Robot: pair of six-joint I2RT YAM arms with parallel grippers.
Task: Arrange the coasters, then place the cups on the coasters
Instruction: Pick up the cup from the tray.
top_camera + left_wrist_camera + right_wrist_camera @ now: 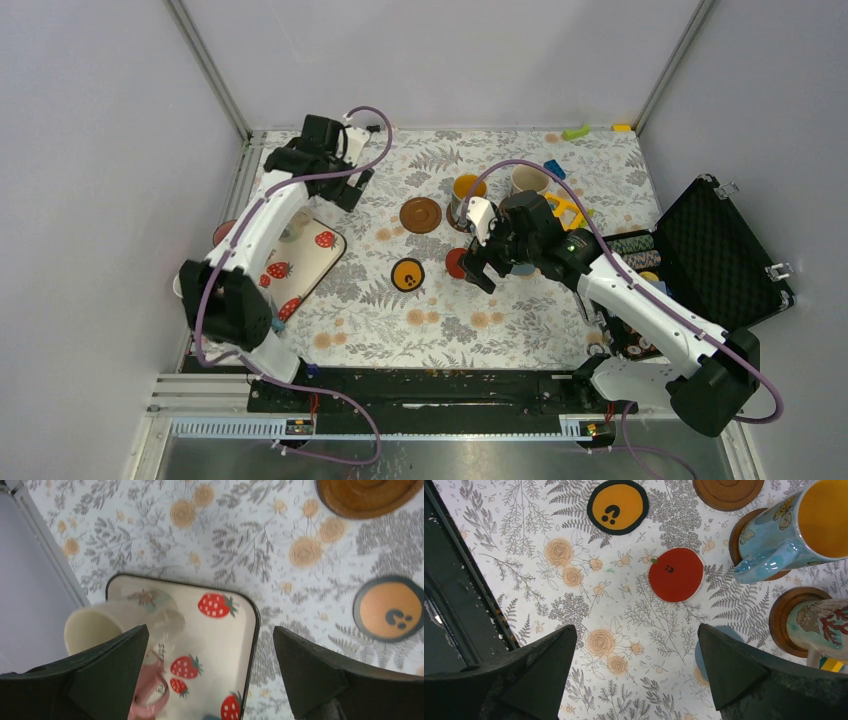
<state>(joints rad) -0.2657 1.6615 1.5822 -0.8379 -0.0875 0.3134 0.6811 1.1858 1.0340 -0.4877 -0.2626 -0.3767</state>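
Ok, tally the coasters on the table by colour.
Dark brown coasters: 3, one bare, one under the blue mug, one under the coral-print mug
Red coaster: 1
Orange coaster: 1, black-rimmed
Grey-blue coaster: 1, partly behind a finger of the right gripper
Total: 6

Left arm (255,225) and right arm (640,300) are showing white shells, black joints, purple cables (530,162); left gripper (210,630) and right gripper (636,626) are looking black.
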